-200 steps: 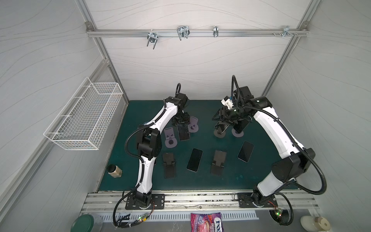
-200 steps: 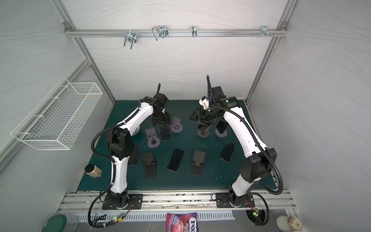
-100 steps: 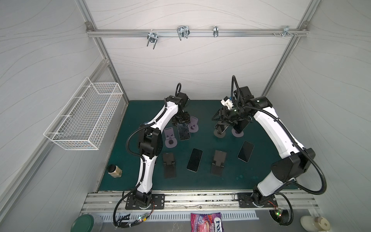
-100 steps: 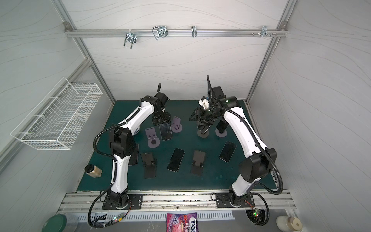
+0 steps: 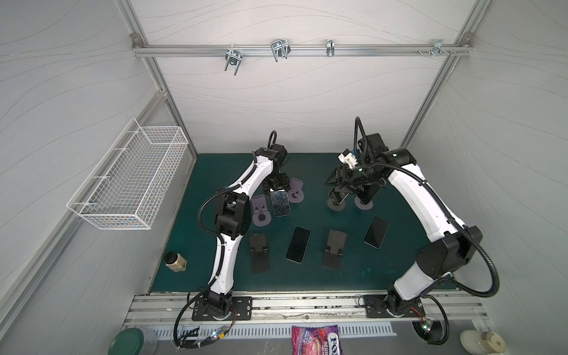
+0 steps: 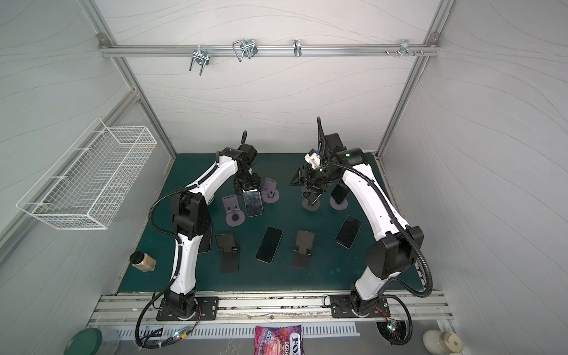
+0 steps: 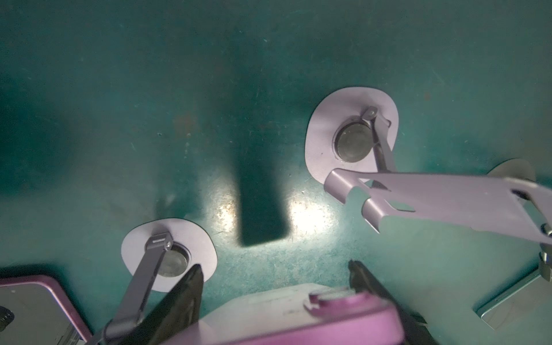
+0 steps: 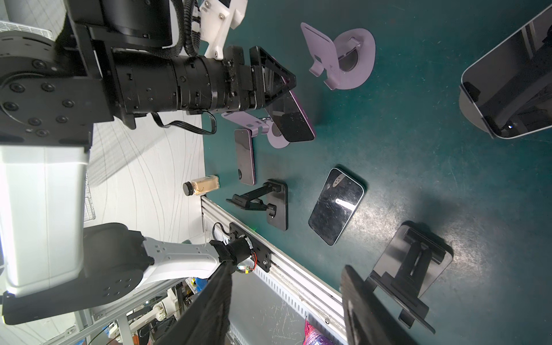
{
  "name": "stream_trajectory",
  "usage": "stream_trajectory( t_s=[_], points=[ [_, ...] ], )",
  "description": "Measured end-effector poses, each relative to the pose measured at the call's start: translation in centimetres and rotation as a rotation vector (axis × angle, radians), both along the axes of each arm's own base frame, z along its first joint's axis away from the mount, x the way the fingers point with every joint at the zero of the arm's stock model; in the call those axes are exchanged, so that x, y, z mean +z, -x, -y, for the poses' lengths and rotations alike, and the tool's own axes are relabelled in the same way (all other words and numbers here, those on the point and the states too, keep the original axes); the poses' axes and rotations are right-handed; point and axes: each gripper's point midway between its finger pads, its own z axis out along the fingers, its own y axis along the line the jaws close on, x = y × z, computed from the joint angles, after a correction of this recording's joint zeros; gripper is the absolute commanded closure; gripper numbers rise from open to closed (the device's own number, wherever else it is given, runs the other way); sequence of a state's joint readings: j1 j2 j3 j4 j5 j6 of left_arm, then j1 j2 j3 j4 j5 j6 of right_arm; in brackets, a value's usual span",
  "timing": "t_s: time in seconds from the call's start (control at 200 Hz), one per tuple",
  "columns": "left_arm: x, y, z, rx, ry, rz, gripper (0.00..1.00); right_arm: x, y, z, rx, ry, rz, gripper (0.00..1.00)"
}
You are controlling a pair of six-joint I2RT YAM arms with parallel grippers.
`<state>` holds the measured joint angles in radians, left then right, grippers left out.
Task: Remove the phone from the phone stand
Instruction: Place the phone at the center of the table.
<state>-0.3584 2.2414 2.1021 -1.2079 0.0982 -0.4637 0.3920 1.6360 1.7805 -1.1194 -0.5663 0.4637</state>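
The left gripper [image 5: 278, 188] pinches the purple phone [image 5: 280, 204] by one end, so the phone hangs directly below the jaws, apparently clear of the mat [image 7: 119, 104] given the shadow it casts there. An empty lilac stand [image 7: 442, 203] sits just to one side of this gripper and a second lilac stand [image 7: 168, 254] to the other. The end grip keeps the fingers off both cradles. The right gripper [image 8: 283, 268] is spread and empty, and ahead of it, off to one side, a dark phone [image 8: 507, 83] leans on a grey stand [image 8: 470, 113].
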Motion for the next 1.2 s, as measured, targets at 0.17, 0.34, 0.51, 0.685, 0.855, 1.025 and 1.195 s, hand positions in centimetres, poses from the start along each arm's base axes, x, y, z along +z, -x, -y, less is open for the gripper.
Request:
stream_trajectory(
  t_s=[0.17, 0.34, 0.51, 0.685, 0.855, 1.025, 1.195],
  points=[
    [-0.1, 0.0, -0.4, 0.008, -0.003, -0.008, 0.31, 0.0, 0.0, 0.0, 0.001, -0.001, 0.0, 0.41],
    [-0.3, -0.4, -0.3, 0.012, 0.006, -0.013, 0.32, 0.0, 0.0, 0.0, 0.002, -0.003, -0.002, 0.4],
    [-1.5, -0.7, -0.2, 0.014, 0.011, -0.034, 0.32, 0.0, 0.1, -0.1, 0.003, -0.005, -0.003, 0.41],
    [-2.2, -0.7, -0.4, 0.021, 0.01, -0.051, 0.32, 0.1, 0.1, -0.1, 0.005, -0.009, -0.004, 0.4],
    [-1.8, -1.2, -0.6, 0.027, 0.017, -0.039, 0.32, 0.1, 0.1, -0.1, 0.004, -0.009, -0.005, 0.41],
    [-1.6, -1.5, -0.8, 0.033, 0.02, -0.031, 0.32, -0.1, -0.1, 0.0, 0.002, -0.008, -0.01, 0.41],
    [-1.7, -1.5, -1.2, 0.041, 0.018, -0.037, 0.32, -0.5, -0.3, -0.2, 0.002, -0.006, -0.022, 0.41]
  ],
)
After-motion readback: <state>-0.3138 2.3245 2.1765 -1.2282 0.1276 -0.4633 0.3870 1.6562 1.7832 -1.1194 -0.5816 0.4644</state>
